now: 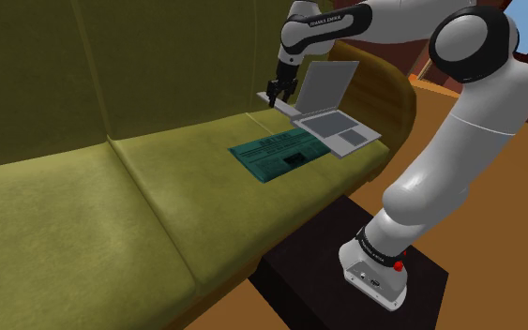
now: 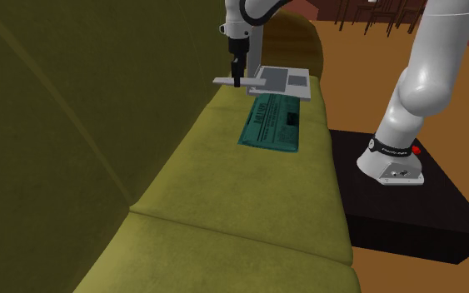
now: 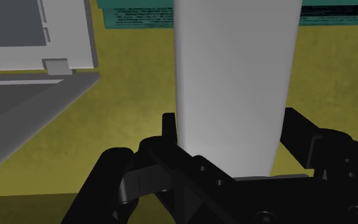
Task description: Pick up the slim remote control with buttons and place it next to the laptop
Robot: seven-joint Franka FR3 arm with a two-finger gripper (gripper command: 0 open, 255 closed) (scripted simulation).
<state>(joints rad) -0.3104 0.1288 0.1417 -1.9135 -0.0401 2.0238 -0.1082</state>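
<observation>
My black gripper (image 1: 273, 91) is shut on the slim remote (image 1: 279, 102), a plain pale grey bar drawn without visible buttons. It is held level, low over the sofa seat. The open grey laptop (image 1: 332, 114) stands right beside it, towards the shoulder view's right. From the second exterior view the gripper (image 2: 236, 80) points straight down, and the remote (image 2: 224, 81) sticks out to both sides next to the laptop (image 2: 284, 81). In the wrist view the fingers (image 3: 168, 130) clasp the remote (image 3: 234, 83), with the laptop (image 3: 18, 32) close alongside.
A teal newspaper (image 1: 277, 155) lies on the olive sofa seat (image 1: 112, 216) in front of the laptop, also seen as a teal sheet (image 2: 272, 123). The sofa's tall backrest (image 1: 46, 84) rises behind. My arm's base sits on a black box stand (image 1: 327, 281).
</observation>
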